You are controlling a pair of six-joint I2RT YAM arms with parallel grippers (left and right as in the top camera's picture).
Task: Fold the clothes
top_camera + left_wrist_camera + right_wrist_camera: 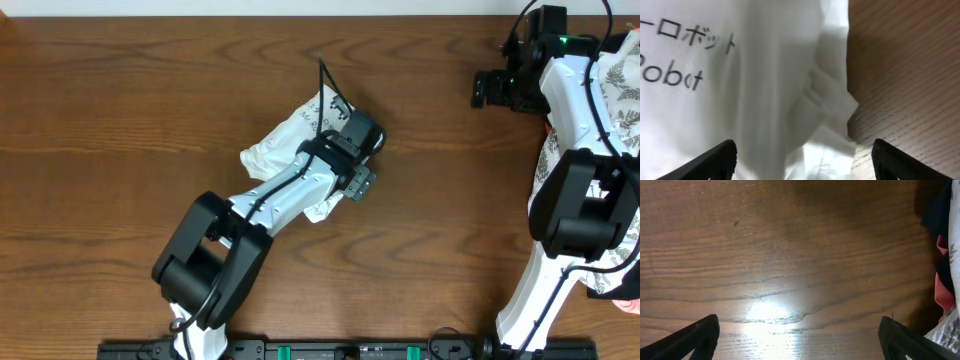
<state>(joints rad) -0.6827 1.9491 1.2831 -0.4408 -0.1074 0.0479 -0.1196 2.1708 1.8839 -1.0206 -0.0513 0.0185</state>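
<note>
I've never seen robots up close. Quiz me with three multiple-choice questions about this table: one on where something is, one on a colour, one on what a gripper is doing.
1. Where does the white T-shirt lie?
A) crumpled near the middle of the table, under the left arm
B) hanging off the front edge
C) at the far left corner

2. What colour is the print on the T-shirt?
A) red
B) green
C) black

3. How is the right gripper?
A) shut on a sleeve
B) open over bare wood
C) shut on nothing

Answers:
1 A: the overhead view shows it bunched mid-table beneath the left arm.
2 C: the left wrist view shows black lettering on white cloth.
3 B: its fingers stand wide apart with only wood between them.
</note>
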